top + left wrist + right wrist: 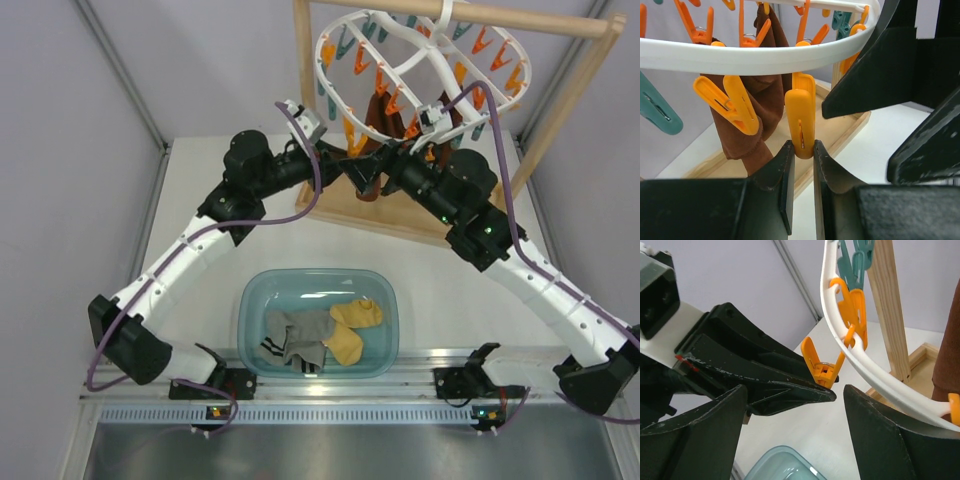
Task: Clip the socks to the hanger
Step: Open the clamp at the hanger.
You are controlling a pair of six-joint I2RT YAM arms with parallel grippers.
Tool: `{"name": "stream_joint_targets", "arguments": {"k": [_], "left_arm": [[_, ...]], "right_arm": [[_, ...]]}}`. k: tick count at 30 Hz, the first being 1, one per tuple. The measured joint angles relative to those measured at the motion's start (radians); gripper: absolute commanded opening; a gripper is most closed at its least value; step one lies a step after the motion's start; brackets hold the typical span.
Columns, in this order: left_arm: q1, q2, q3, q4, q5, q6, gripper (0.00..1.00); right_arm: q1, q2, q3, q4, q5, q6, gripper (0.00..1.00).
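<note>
Left jaws pinch smooth orange plastic clip (pixel 801 120); right jaws gape wide.

Soft, even light from overhead leaves only faint shadows on my white table (pixel 450 300) — my wrist views are bright and fairly sharp, though my left fingers (pixel 777 185) read near-black beside the vivid orange clip (pixel 801 120).

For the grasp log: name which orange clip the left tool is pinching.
The upright orange clip hanging straight from the white ring, its lower end inside the left tool. The neighbouring orange clip hangs tilted and free before the brown sock.
</note>
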Motion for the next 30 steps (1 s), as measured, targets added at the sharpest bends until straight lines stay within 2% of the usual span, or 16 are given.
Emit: {"name": "stream_joint_targets", "arguments": {"k": [10,21,27,30], "left_arm": [[-0.023,-0.007,0.061,-0.123,-0.072,0.000,0.00],[-0.034,-0.022,0.063,-0.140,-0.095,0.000,0.00],[-0.034,-0.035,0.063,-0.140,-0.114,0.000,0.00],[-0.034,-0.040,0.062,-0.140,-0.117,-0.005,0.00]], "right_arm": [[0.038,0.040,0.038,-0.012,0.108,0.008,0.71],[0.043,0.096,0.105,-0.019,0.140,0.031,0.65],[0.045,0.125,0.138,-0.027,0.157,0.033,0.57],[0.049,0.134,0.152,-0.039,0.175,0.034,0.57]]}}
